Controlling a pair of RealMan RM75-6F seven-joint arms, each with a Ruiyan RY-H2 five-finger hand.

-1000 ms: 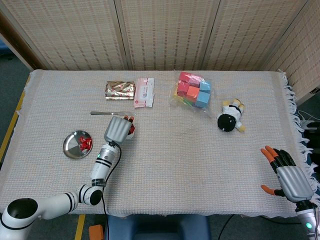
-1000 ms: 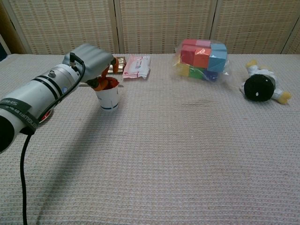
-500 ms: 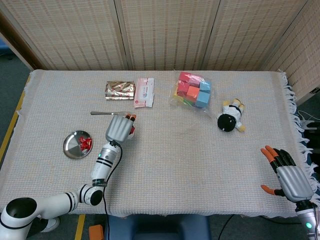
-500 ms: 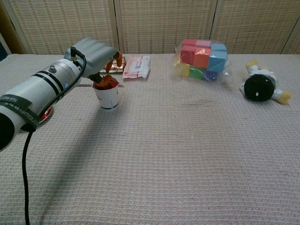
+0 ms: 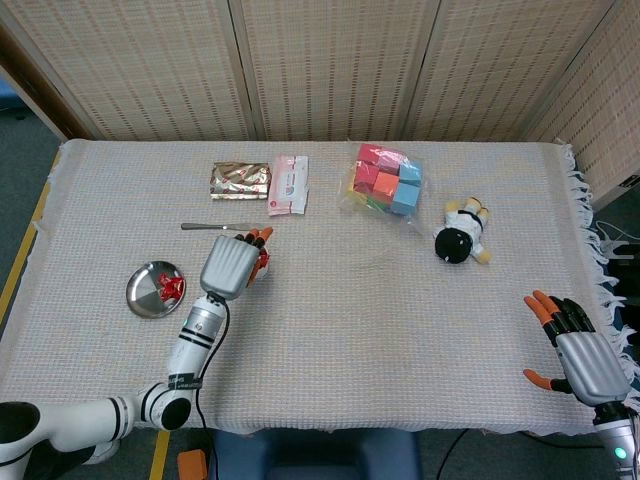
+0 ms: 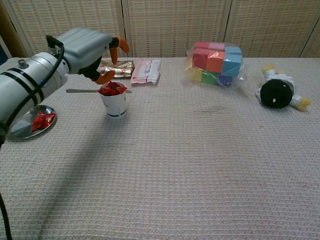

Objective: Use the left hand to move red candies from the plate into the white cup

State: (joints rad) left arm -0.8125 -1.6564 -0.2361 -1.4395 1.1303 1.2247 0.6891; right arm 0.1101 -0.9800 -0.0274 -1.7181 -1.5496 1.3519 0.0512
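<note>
The white cup (image 6: 115, 103) stands on the table with red candies (image 6: 112, 89) heaped at its top. My left hand (image 6: 89, 46) hovers above and just left of the cup, fingers apart and nothing in it. In the head view this left hand (image 5: 231, 265) covers most of the cup, with only a bit of red (image 5: 262, 263) showing beside it. The metal plate (image 5: 144, 287) lies to the left with a few red candies (image 5: 171, 290) on it. My right hand (image 5: 581, 355) is open at the table's near right edge, holding nothing.
A thin metal utensil (image 5: 214, 227) lies just behind the cup. Further back are a gold packet (image 5: 240, 180), a pink-and-white packet (image 5: 288, 184), and a bag of coloured blocks (image 5: 386, 182). A black-and-white plush toy (image 5: 460, 238) lies at the right.
My left hand has risen off the cup's rim, spread its fingers and drawn back to the left. The candies in the cup are now uncovered. The right hand has not moved.
</note>
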